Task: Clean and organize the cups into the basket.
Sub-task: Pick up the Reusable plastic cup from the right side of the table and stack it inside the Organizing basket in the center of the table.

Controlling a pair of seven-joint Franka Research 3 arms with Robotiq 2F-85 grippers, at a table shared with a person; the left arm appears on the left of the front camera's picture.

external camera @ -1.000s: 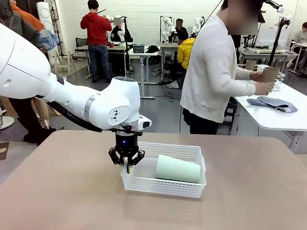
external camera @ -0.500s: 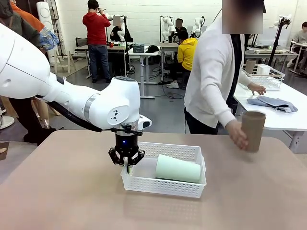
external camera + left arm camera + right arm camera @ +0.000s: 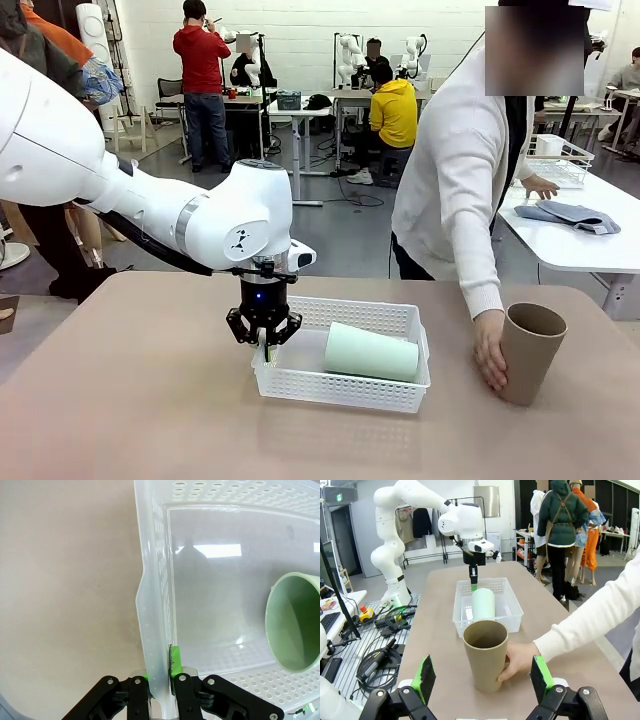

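The left tool (image 3: 161, 675) is staying as it was a second ago: it is closed narrow on the left short wall of the basket (image 3: 345, 388), pinching the thin plastic between its green pads and holding the basket in place. The basket is resting on the desk (image 3: 120, 400), a little left of the middle. The mint green cup (image 3: 370, 352) is lying on its side inside it, against the right end, with its open mouth turned toward the left tool. This cup is not moving either.

What is changing is on the robot's right side. A second ago the person was standing turned away from the desk with the brown cup (image 3: 528, 350) held up. Now the person's hand (image 3: 489, 355) is setting this cup on the desk, mouth up and a little tilted, well apart from the basket, to its right. The hand is wrapping the lower part of the cup, so I cannot tell whether the cup is already resting with its full weight.

The right tool (image 3: 483, 679) is standing wide open and holding nothing, and the brown cup is straight ahead of it.

For the task, I judge that a second cup is now coming within reach of the free arm. It is probably better for the right tool to be waiting until the hand is leaving the cup.
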